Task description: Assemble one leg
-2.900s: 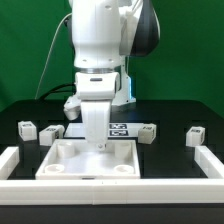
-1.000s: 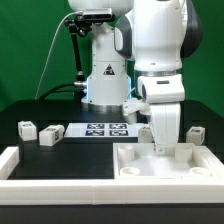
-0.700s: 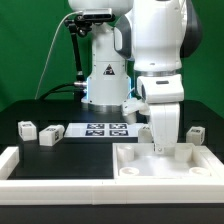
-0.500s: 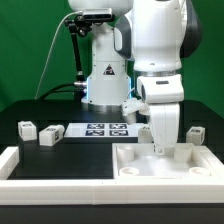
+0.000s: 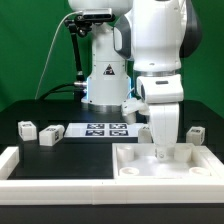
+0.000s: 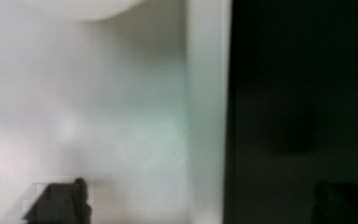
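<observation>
Looking through the exterior view, I have the pincer (image 5: 160, 152) lowered inside the white tabletop (image 5: 190, 162), close to its far rim, on the exterior view's right. I cannot tell whether the tips touch it. The tabletop is a square tray with a raised rim and round corner sockets, lying flat on the black counter (image 5: 85, 155).

In the wrist view the pincer (image 6: 199, 200) shows two dark fingertips (image 6: 55, 200) spread wide. Between them is only a blurred white surface meeting a dark one, so I read the pincer as fully parted and holding nothing.

The leg (image 5: 196, 135) nearest it stands on the counter just beyond the tabletop's far rim, partly hidden behind the pincer. It is a small squat white block with a black-and-white square tag on its top.

A second leg (image 5: 27, 127) and a third leg (image 5: 49, 134), alike in look, sit close together at the exterior view's left, well apart from the tabletop. The marker board (image 5: 105, 128) lies flat between them and the pincer
</observation>
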`<state>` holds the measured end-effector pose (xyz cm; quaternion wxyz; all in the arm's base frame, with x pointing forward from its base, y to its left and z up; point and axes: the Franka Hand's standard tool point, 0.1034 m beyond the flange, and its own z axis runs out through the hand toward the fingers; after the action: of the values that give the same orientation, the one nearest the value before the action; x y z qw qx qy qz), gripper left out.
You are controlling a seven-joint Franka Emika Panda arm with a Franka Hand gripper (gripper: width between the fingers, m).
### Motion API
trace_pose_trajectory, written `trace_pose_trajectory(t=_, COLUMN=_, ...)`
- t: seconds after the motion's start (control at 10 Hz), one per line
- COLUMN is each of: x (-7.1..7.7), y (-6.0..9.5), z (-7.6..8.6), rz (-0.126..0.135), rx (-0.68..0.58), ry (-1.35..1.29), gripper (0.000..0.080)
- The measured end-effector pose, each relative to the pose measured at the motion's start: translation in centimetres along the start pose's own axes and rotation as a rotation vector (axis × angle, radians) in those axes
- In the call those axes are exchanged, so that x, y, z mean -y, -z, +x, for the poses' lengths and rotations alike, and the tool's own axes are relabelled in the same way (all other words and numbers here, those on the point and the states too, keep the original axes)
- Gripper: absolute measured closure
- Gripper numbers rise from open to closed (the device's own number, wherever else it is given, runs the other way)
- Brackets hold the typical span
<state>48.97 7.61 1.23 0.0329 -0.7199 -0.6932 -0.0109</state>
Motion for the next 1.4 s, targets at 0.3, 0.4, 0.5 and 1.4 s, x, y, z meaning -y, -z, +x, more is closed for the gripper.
trace_pose_trajectory(t=0.3, x=0.0, y=0.1, z=0.0, rz=-0.002, rx=0.0, ry=-0.005, gripper=0.0153)
trace_pose_trajectory(t=0.4, x=0.0, y=1.0, z=0.1, rz=-0.014, rx=0.004, ry=-0.036, gripper=0.0151)
trace_pose_trajectory(t=0.5, x=0.5, y=2.2, z=0.4, rz=-0.026, rx=0.009, ry=-0.068, gripper=0.0151)
trace_pose_trajectory(t=1.4, x=1.4, y=4.4, z=0.5, rz=-0.045, rx=-0.02, ry=-0.703, gripper=0.0151)
